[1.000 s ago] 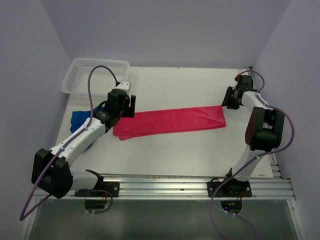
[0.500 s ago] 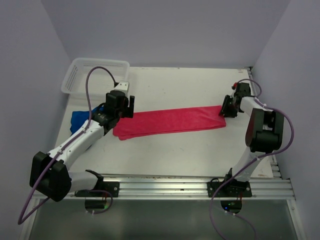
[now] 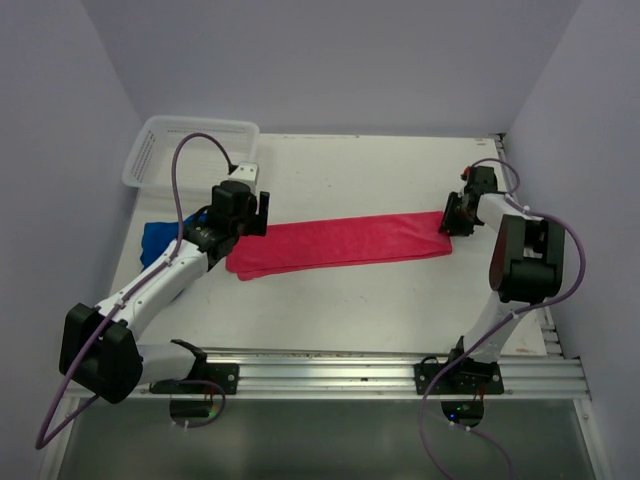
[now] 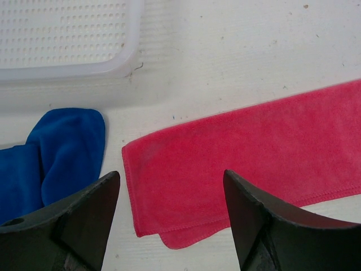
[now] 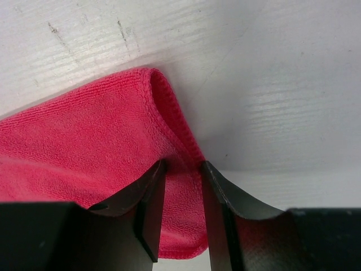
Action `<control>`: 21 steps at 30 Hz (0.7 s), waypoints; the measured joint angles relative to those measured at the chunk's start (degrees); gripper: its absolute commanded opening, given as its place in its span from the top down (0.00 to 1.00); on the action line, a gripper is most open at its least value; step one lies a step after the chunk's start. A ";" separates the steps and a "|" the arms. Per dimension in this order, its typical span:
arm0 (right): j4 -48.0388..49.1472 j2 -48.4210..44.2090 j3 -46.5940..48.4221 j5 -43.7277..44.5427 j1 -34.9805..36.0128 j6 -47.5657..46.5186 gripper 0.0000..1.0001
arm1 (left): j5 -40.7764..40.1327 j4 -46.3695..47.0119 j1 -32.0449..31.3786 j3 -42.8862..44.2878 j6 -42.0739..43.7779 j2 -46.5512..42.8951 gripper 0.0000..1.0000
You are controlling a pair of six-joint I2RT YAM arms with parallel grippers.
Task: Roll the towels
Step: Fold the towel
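Note:
The pink-red towel [image 3: 340,243] lies flat as a long folded strip across the table's middle. Its left end [image 4: 254,152] shows below my left gripper [image 4: 169,174], which hovers open above that end [image 3: 255,213] without touching it. The blue towel [image 3: 158,240] lies crumpled just left of the pink one, beside the left finger [image 4: 56,152]. My right gripper [image 3: 447,217] is down at the pink towel's right end. Its jaws [image 5: 183,165] stand narrowly apart astride the folded edge [image 5: 84,135], with flat fabric between them.
A white mesh basket [image 3: 150,150] stands at the back left corner, its rim [image 4: 84,68] just beyond the blue towel. Purple walls close in left, right and behind. A metal rail [image 3: 330,365] runs along the near edge.
My right gripper has come down onto the pink towel's end, and its jaws have narrowed a little. The left gripper has hardly moved and stays open.

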 measured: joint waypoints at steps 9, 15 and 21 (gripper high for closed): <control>-0.07 1.07 1.27 2.16 0.94 -0.98 0.75 | 0.02 0.00 -0.02 0.00 0.00 0.00 0.22; -0.13 1.77 1.99 2.34 0.94 -1.36 0.94 | 0.04 -0.02 -0.02 0.00 0.00 0.00 0.22; -1.55 1.81 2.78 2.69 0.98 -2.36 1.00 | 0.07 -0.02 -0.02 0.00 0.00 0.00 0.22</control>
